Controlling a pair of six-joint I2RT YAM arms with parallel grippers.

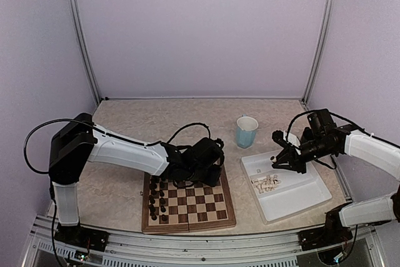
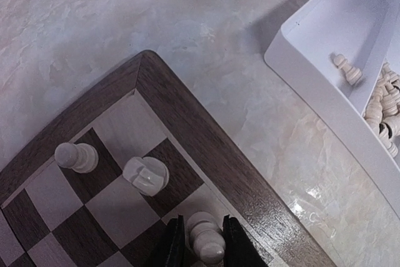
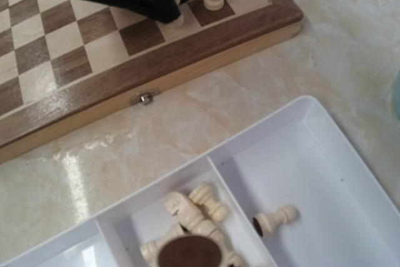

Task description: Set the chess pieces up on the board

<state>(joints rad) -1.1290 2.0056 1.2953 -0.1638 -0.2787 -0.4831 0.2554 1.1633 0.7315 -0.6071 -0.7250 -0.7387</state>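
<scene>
The marbled table (image 1: 125, 117) carries everything. On it, near the left arm, sits the board (image 1: 187, 224), and well to its right lies the white tray (image 1: 306, 195), with a blue cup (image 1: 246, 131) standing behind the gap between them. The dark pieces (image 1: 157, 201) stand in two files along the board's left side, so that half looks done.

The cream chess pieces (image 1: 265, 182) are mostly heaped in one tray compartment, with a stray one in the next. Only three stand on the board, in its far right corner, so I'd say the cream side has barely begun.

The left gripper (image 2: 203, 249) has its fingers set narrowly on either side of one of those three, which stands upright on its square; I cannot tell whether they are pinching it. The right gripper (image 1: 277, 157) hangs over the tray's far end; it is nearly closed, apparently holding a cream piece.
</scene>
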